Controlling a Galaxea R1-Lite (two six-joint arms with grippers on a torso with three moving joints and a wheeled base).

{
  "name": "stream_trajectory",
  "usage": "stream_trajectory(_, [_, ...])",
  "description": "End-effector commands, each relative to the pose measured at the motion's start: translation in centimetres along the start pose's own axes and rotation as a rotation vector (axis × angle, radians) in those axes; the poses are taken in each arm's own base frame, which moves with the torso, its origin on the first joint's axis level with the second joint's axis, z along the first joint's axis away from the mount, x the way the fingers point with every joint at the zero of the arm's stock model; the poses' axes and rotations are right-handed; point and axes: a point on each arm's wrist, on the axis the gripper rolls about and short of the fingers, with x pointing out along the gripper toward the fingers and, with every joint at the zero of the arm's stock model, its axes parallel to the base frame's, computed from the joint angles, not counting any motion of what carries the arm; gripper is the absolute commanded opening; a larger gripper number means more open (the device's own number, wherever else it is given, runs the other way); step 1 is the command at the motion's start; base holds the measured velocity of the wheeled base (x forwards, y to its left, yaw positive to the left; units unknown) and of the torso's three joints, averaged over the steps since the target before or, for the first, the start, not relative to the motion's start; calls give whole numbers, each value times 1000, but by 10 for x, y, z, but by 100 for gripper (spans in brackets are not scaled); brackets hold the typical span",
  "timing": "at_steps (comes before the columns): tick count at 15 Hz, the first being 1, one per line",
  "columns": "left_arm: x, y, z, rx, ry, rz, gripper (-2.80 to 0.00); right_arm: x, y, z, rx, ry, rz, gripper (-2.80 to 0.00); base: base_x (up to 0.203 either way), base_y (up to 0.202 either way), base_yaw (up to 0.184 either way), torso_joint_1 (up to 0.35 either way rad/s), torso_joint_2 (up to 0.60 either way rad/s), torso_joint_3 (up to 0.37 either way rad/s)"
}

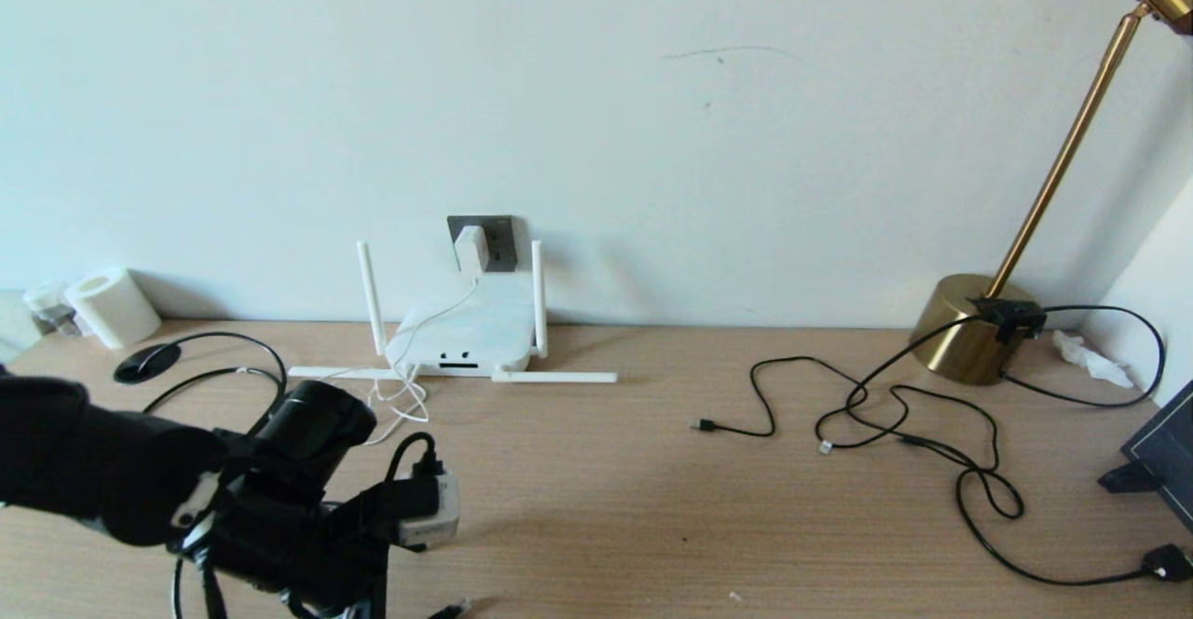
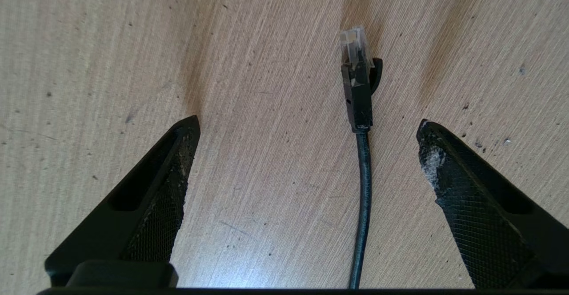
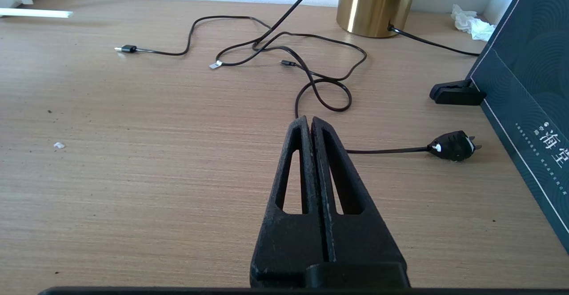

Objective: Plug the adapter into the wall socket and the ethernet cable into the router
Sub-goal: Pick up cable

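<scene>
Desk [image 2: 111, 41]; ethernet cable [image 2: 358, 95] between spread left tool [image 2: 306, 128]

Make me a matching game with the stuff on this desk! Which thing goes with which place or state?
Things:
1. adapter
2. ethernet cable
3. left end effector
4. right end effector

Places or states:
A. shut, holding nothing
B. open, above the desk
C. on the wall socket
D. lying loose on the desk, plug between open fingers

Pairs: 1-C, 2-D, 3-B, 4-A
</scene>
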Motion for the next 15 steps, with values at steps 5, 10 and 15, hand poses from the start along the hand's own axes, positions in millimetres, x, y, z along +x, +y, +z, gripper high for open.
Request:
stream_trajectory(5, [4, 1, 0, 6, 24, 5, 0, 0, 0, 0, 0, 3, 0, -280, 0, 0, 0, 0, 0, 0])
stream_trajectory(10, [6, -1, 2, 24, 21, 11, -280, 0, 0, 0, 0, 1, 0, -280, 0, 0, 0, 0, 0, 0])
stream_trajectory(15, [7, -5, 3, 31, 23, 1, -280, 0, 0, 0, -1, 2, 0, -280, 0, 0, 0, 0, 0, 0])
